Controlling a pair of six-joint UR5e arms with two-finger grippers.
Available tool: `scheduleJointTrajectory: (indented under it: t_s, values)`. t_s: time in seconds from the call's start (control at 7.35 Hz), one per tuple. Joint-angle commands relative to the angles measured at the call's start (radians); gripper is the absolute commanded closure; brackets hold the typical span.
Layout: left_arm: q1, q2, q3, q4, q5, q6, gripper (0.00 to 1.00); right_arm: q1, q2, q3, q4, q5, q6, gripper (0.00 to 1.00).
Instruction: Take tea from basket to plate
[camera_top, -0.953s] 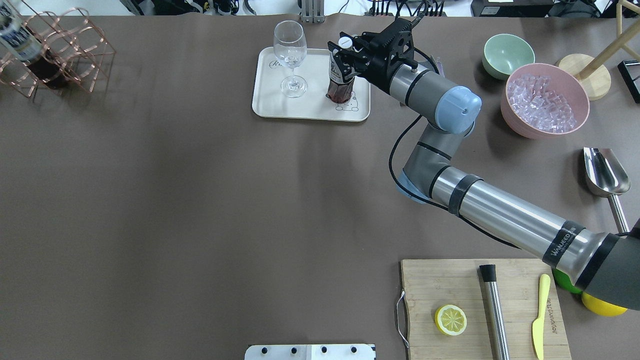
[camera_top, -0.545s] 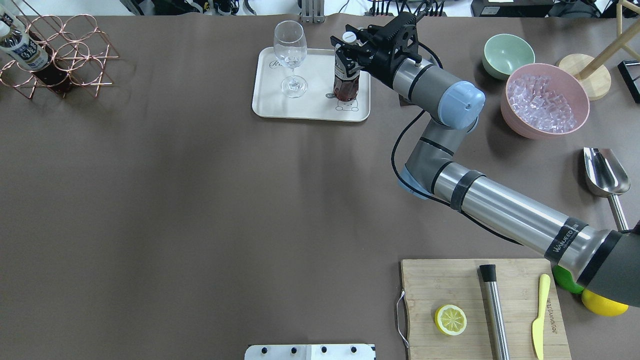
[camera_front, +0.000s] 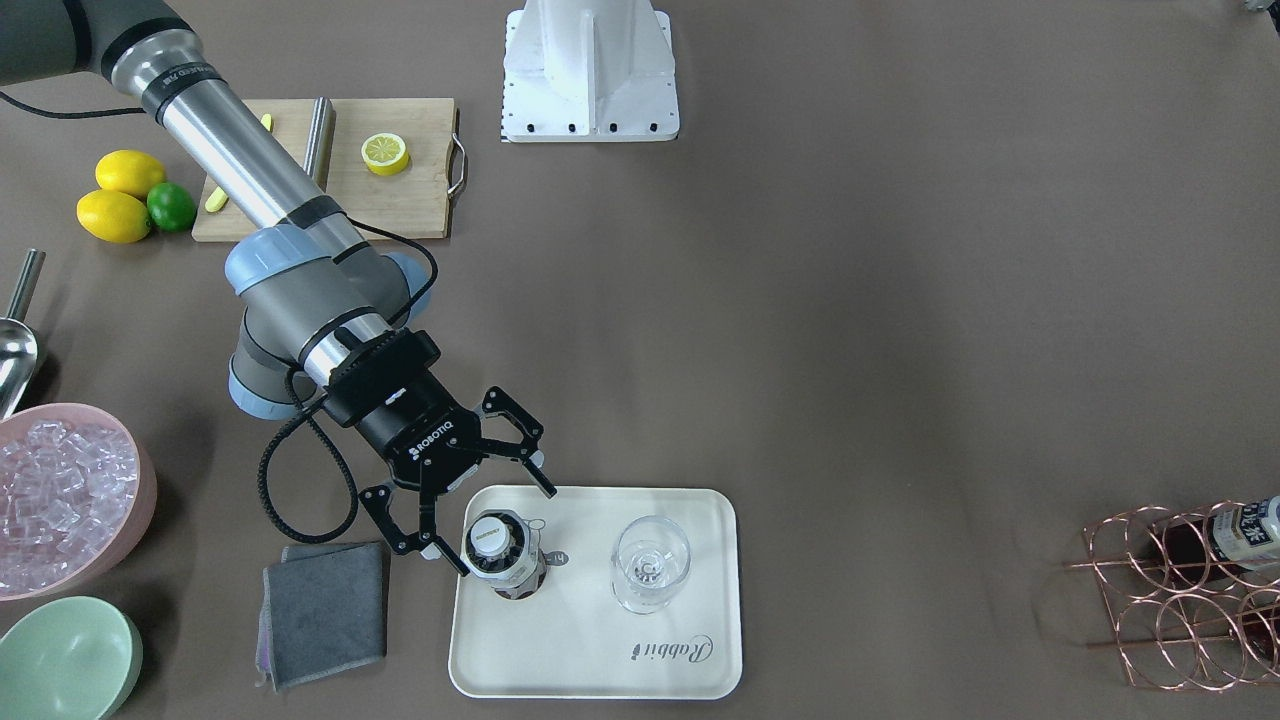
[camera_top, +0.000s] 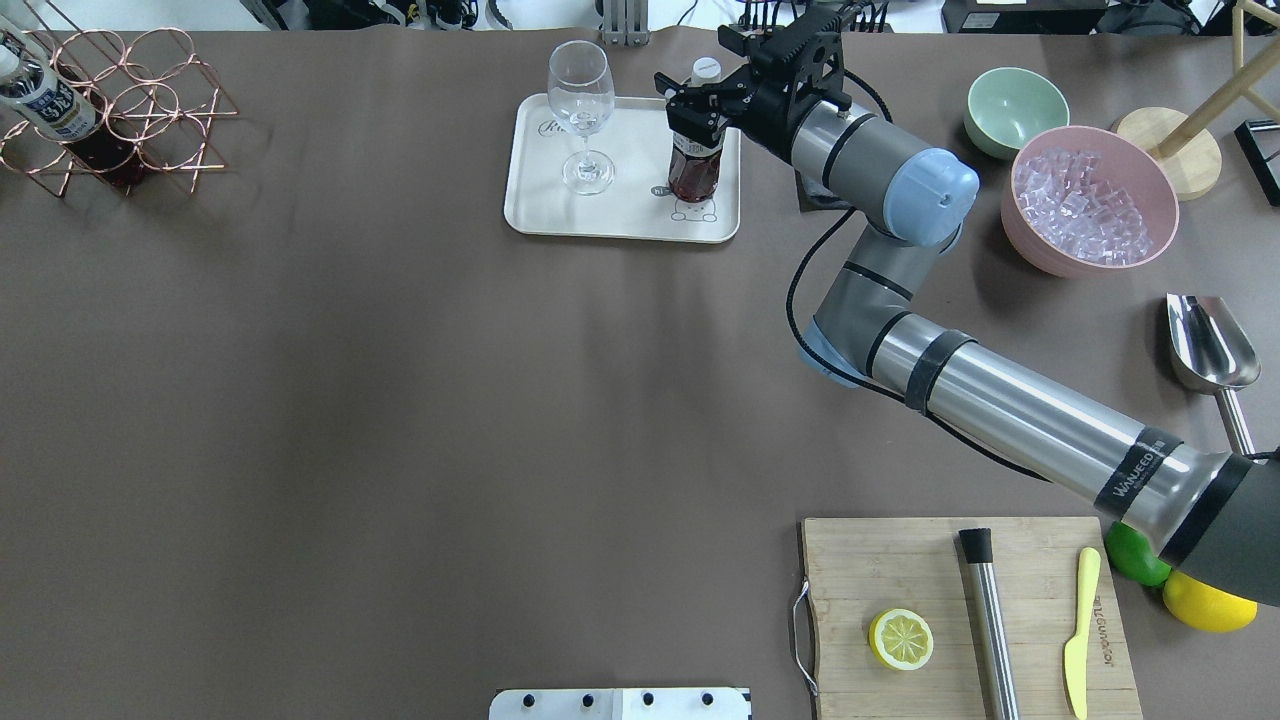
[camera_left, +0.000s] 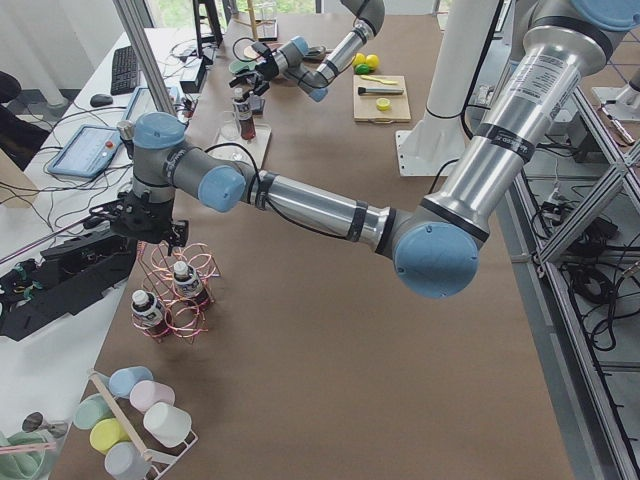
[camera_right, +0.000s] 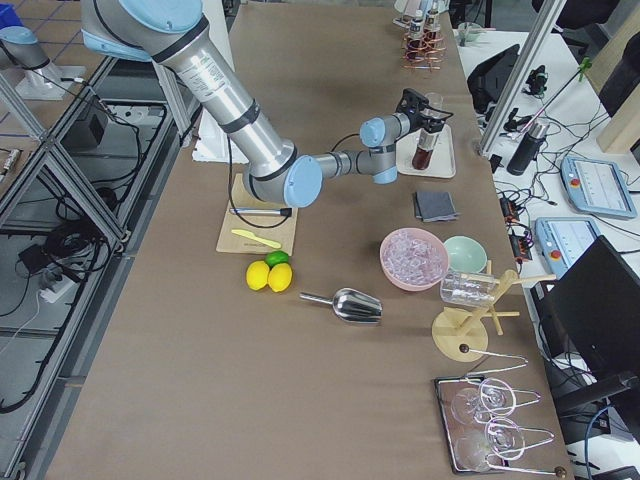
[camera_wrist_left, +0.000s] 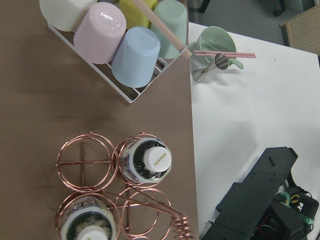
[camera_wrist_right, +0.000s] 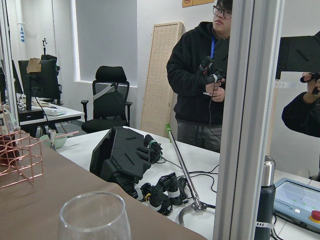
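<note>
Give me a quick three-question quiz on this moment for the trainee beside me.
1. True or false: the tea stands upright on the plate.
2. Pick one: the right claw is A) shut on the tea, B) open, C) out of view.
3. Fill in: the basket holds ___ bottles, as seen from the left wrist.

Key: 1 true; 2 B; 3 two.
</note>
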Motion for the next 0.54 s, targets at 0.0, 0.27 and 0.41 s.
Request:
scheduleJointTrajectory:
  t_s: [0.0,0.27,0.41]
  values:
    - [-0.047,0.127,-0.174,0.159,-0.109,0.306,0.04,0.085,-0.014,0.085,-0.097,0.122,0.006,0.0]
    - [-0.049,0.271,-0.298,0.185,-0.109,0.683,0.14,0.155,-0.052,0.14,-0.142,0.328,0.086,0.0]
    - [-0.049,0.376,-0.386,0.182,-0.114,0.91,0.12,0.2,-0.059,0.182,-0.219,0.445,0.138,0.0]
